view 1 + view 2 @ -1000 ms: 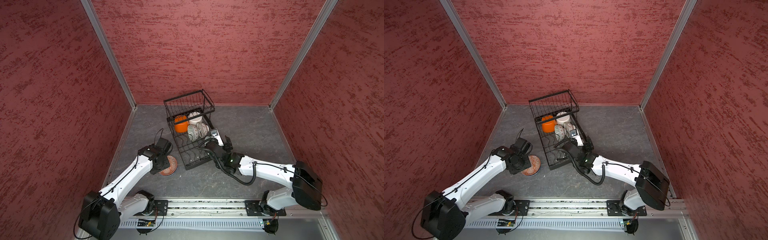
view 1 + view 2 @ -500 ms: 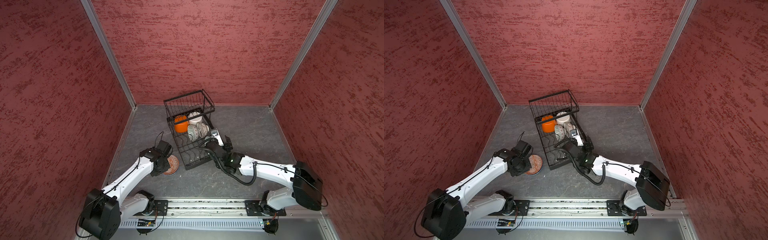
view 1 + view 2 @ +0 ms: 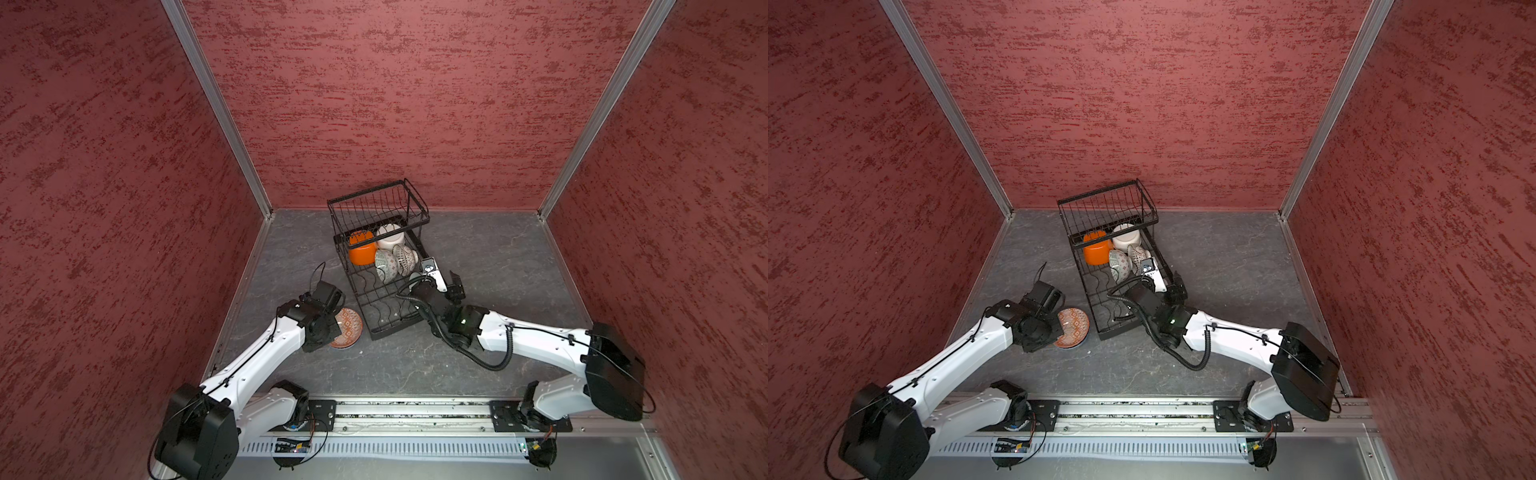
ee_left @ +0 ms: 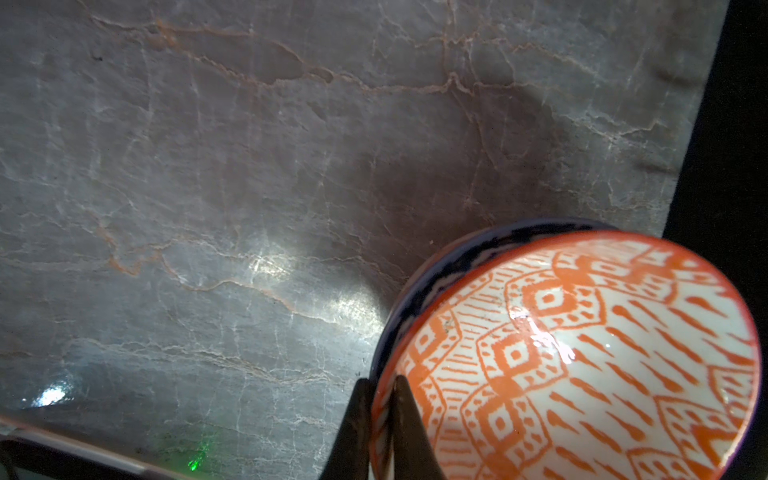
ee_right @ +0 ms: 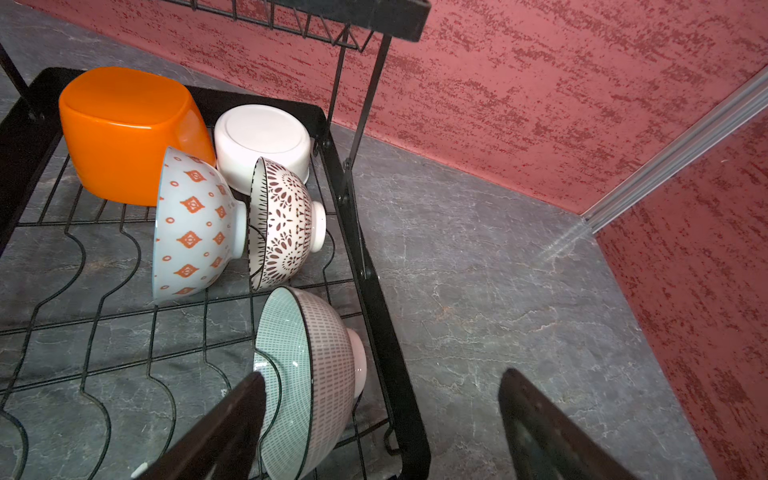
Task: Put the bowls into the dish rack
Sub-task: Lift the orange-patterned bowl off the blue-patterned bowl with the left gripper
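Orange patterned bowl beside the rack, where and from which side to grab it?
Pinch the orange patterned bowl by its rim from above, on the side away from the dish rack: it sits open side up, as the left end effector grips it.

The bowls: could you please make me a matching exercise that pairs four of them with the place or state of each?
Things
1. orange bowl
2. white bowl
3. pale green bowl
4. terracotta-patterned bowl

Places or states
A. outside the dish rack, rim pinched by the left claw
B. on edge in the rack, by the open right claw
C. in the rack, squarish base up
D. in the rack, round base up

Pairs: 1-C, 2-D, 3-B, 4-A
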`<state>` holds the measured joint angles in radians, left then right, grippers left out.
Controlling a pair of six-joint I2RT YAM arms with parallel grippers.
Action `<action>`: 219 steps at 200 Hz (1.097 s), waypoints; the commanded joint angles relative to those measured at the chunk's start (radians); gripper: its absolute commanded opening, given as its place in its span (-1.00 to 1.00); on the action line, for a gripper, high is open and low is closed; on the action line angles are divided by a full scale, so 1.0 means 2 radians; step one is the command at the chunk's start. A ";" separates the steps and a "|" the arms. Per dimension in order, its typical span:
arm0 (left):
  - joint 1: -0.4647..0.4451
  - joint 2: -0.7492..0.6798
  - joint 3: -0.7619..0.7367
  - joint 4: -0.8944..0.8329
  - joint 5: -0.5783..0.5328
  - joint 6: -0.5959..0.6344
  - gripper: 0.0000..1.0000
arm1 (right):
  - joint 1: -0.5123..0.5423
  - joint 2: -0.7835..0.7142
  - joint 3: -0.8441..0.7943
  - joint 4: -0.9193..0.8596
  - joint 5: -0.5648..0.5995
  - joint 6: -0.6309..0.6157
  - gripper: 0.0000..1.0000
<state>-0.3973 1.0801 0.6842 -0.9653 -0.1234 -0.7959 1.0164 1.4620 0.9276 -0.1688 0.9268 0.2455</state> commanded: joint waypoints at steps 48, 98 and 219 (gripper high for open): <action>0.002 -0.022 -0.007 0.010 0.001 0.004 -0.99 | 0.003 0.012 0.017 -0.006 -0.004 0.002 0.77; 0.002 -0.036 0.001 0.005 -0.001 0.005 -1.00 | 0.003 0.016 0.021 -0.011 -0.008 0.001 0.77; 0.004 -0.054 -0.002 0.010 -0.017 -0.004 -1.00 | 0.003 0.032 0.032 -0.018 -0.012 -0.003 0.77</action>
<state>-0.3973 0.9936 0.6838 -0.9691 -0.1337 -0.7963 1.0168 1.5181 0.9592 -0.1890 0.9077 0.2356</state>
